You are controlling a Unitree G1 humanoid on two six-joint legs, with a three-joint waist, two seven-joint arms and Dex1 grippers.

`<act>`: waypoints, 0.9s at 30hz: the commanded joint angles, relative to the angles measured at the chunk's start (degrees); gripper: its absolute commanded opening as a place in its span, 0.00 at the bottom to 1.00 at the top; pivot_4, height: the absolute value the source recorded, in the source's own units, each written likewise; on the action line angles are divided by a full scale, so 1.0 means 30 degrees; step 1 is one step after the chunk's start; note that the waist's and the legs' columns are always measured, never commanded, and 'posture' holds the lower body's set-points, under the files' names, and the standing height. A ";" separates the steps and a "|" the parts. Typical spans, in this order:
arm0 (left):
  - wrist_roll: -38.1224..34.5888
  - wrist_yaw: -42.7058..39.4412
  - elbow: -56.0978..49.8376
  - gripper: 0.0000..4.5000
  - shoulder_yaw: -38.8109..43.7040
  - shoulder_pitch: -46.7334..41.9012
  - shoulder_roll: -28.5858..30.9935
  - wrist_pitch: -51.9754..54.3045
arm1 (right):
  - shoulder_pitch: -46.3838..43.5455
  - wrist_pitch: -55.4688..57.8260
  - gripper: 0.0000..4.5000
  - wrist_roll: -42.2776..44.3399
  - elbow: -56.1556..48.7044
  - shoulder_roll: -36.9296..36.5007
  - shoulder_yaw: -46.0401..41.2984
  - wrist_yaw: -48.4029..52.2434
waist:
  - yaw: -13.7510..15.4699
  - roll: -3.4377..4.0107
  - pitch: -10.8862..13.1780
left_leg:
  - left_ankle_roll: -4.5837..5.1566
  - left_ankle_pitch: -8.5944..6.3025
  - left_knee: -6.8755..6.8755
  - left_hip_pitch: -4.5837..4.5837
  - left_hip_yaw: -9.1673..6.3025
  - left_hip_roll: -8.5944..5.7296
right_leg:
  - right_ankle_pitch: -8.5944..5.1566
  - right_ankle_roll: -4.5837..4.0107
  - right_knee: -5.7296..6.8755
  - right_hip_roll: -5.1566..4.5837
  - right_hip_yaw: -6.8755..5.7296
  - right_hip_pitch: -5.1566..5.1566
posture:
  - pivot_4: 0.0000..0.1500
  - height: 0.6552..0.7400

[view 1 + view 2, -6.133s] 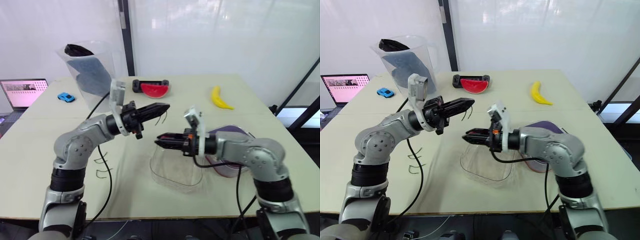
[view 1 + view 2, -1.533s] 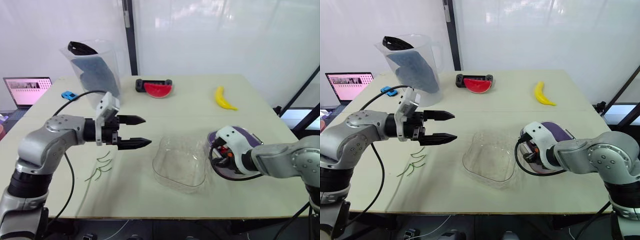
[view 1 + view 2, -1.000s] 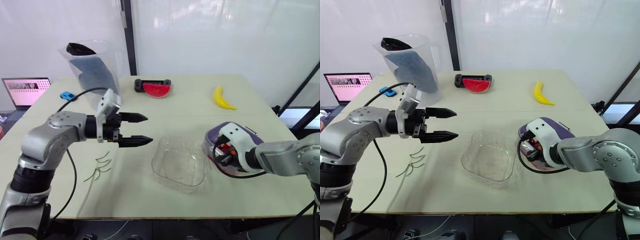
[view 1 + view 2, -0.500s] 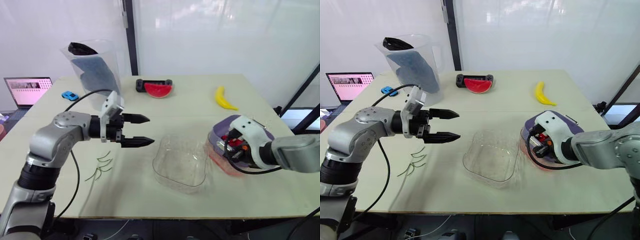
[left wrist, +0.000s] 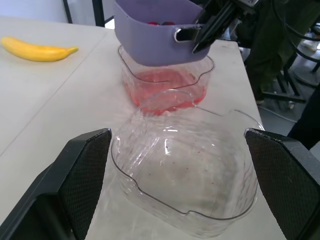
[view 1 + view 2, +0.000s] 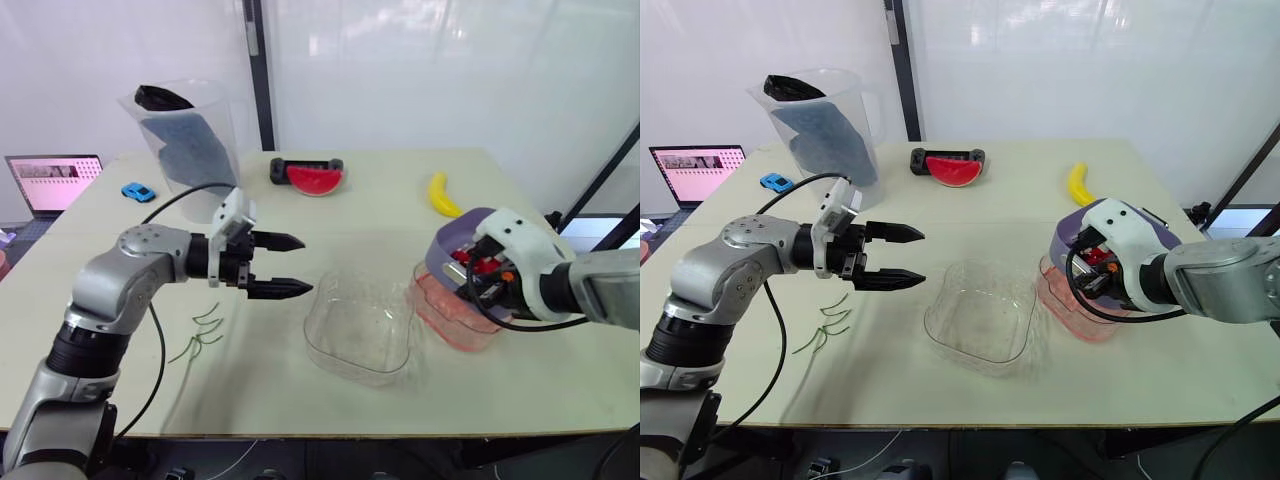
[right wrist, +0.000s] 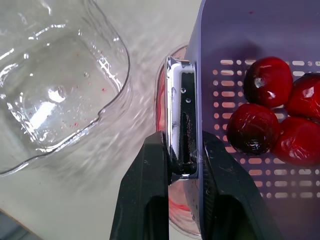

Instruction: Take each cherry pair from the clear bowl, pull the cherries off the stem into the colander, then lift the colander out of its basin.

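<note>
The purple colander [image 6: 460, 232] hangs tilted in the air above its clear basin [image 6: 448, 318], which holds red liquid. My right gripper [image 7: 184, 140] is shut on the colander's rim handle [image 7: 181, 115]. Several red cherries [image 7: 267, 112] lie inside the colander. The clear bowl [image 6: 360, 325] sits in the middle of the table with only red specks in it. My left gripper [image 6: 306, 265] hovers open just left of the bowl, holding nothing. In the left wrist view the colander [image 5: 150, 35] floats over the basin [image 5: 165, 95].
Bare green stems [image 6: 200, 330] lie on the table left of the bowl. A large clear pitcher [image 6: 185, 140], a blue toy car [image 6: 132, 191] and a laptop [image 6: 50, 185] are at the far left. A watermelon slice [image 6: 313, 178] and a banana [image 6: 443, 195] lie further back.
My right gripper has raised the colander out of the basin, which now shows its red liquid. The left gripper has opened, drifting slightly toward the bowl.
</note>
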 commanded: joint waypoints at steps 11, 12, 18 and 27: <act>0.0043 -0.0303 -0.0214 1.00 0.0423 -0.0312 0.0073 -0.0325 | 0.0123 -0.1910 0.05 0.2012 -0.0411 -0.1500 0.0656 -0.0750 | 0.0013 0.0001 0.0000 | 0.0000 0.0000 0.0000 -0.0001 -0.0001 0.0009 | 0.0000 0.0000 0.0000 0.0000 0.0000 0.0000 | 1.00 1.00; 0.0021 -0.0276 -0.0248 1.00 0.0451 -0.0292 0.0073 -0.0301 | 0.0202 -0.1998 0.05 0.2055 -0.0440 -0.1603 0.0757 -0.0814 | 0.0013 0.0000 0.0000 | 0.0000 0.0000 -0.0001 -0.0001 -0.0001 0.0010 | 0.0000 0.0000 0.0000 0.0000 0.0000 0.0000 | 1.00 1.00; -0.0115 0.0142 -0.0397 1.00 0.0762 0.0058 0.0128 -0.0127 | 0.0051 -0.2403 0.05 0.2197 -0.0304 -0.1939 0.1303 -0.0820 | 0.0008 0.0001 0.0000 | 0.0000 0.0000 -0.0001 0.0000 -0.0002 0.0011 | 0.0000 0.0000 0.0000 0.0000 0.0002 -0.0001 | 1.00 1.00; -0.0586 0.1054 -0.0578 1.00 0.2071 0.1368 0.0395 0.0061 | -0.3860 -0.1568 0.05 -0.2029 0.0531 -0.1438 0.3693 0.3016 | -0.0020 0.0015 0.0005 | 0.0000 0.0000 -0.0003 -0.0001 -0.0004 0.0013 | 0.0000 0.0000 0.0000 0.0000 0.0007 -0.0012 | 1.00 1.00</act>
